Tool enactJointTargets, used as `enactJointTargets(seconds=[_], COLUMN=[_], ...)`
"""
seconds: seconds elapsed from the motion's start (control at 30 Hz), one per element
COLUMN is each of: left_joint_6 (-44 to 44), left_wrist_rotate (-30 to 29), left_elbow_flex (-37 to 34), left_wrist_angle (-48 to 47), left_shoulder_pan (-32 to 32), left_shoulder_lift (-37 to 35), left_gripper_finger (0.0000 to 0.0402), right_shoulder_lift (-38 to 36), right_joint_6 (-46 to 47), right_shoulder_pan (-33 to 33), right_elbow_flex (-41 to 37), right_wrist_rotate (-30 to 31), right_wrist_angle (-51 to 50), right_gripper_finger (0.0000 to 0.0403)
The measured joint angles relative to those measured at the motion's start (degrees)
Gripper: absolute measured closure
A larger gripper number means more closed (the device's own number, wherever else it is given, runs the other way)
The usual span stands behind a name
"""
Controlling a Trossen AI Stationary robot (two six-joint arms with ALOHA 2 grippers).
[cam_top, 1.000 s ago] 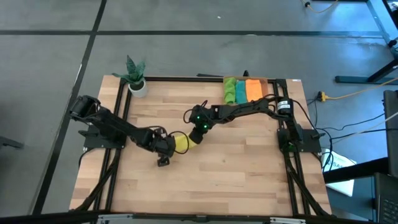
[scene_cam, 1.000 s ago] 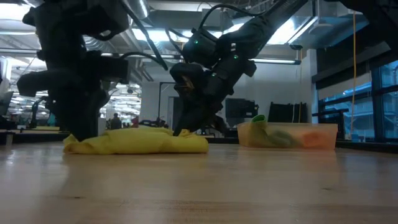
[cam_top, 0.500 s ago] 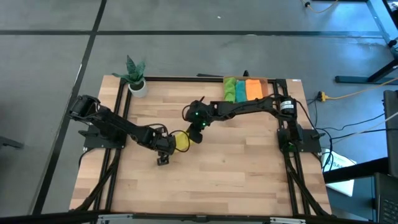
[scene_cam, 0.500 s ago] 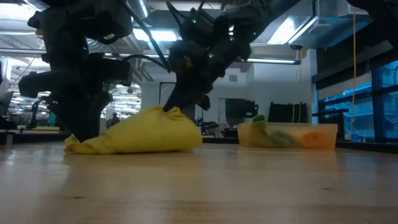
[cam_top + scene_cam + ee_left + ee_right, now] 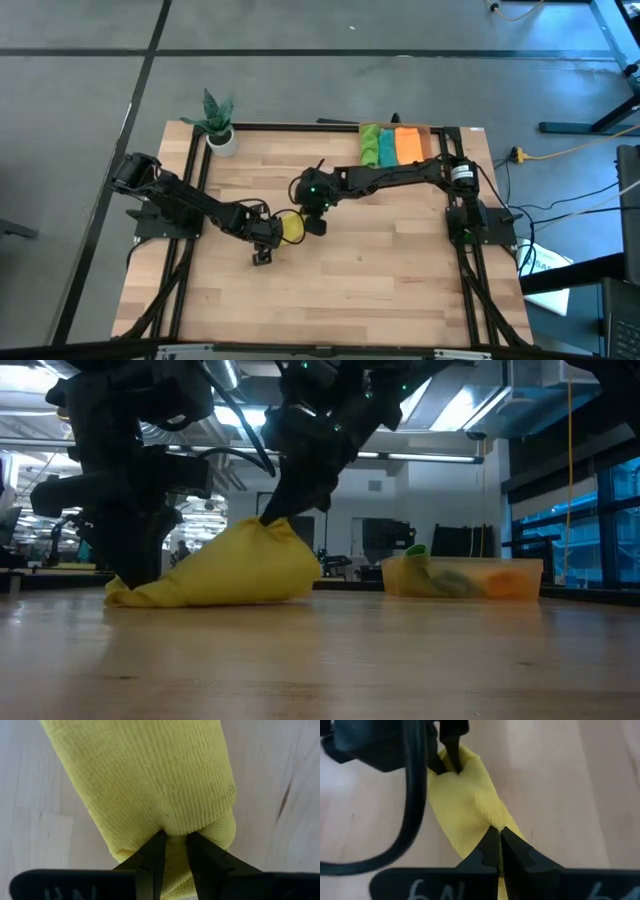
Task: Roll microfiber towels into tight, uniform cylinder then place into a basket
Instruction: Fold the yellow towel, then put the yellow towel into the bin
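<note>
Wooden counter [image 5: 380, 270] on my feed carries a potted plant [image 5: 218, 122] and the basket [image 5: 400, 145] at its far edge; mid-counter, my left end effector [image 5: 268, 236] pins one end of the yellow towel [image 5: 292, 227] down while my right end effector [image 5: 312, 214] pinches the other end raised
</note>
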Motion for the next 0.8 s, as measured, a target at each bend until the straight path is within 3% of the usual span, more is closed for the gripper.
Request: enactJointTargets(seconds=[0.2,0.4,0.67,0.8], left_joint_6=[0.02,0.02,0.05,0.04], left_wrist_rotate=[0.24,0.32,0.38,0.43], left_elbow_flex=[-0.02,-0.02,-0.02,-0.04], left_wrist_angle=[0.04,0.02,0.02,0.02], left_shoulder_pan=[0.0,0.0,0.0,0.0], left_shoulder_lift=[0.02,0.02,0.02,0.04], left_gripper_finger=[0.0324,0.0324,0.0324,0.0324], right_shoulder_lift=[0.0,0.0,0.0,0.62], right_joint_6=[0.16,-0.19,-11.21,-18.22], right_shoulder_pan=[-0.15,-0.16,1.65,3.93], right_elbow_flex=[1.03,1.03,1.03,1.03], right_wrist_rotate=[0.39,0.46,-10.73,-9.37], right_wrist_angle=[-0.43,-2.14,-2.66,-2.09], right_gripper_finger=[0.0384,0.0314,0.0242,0.0236])
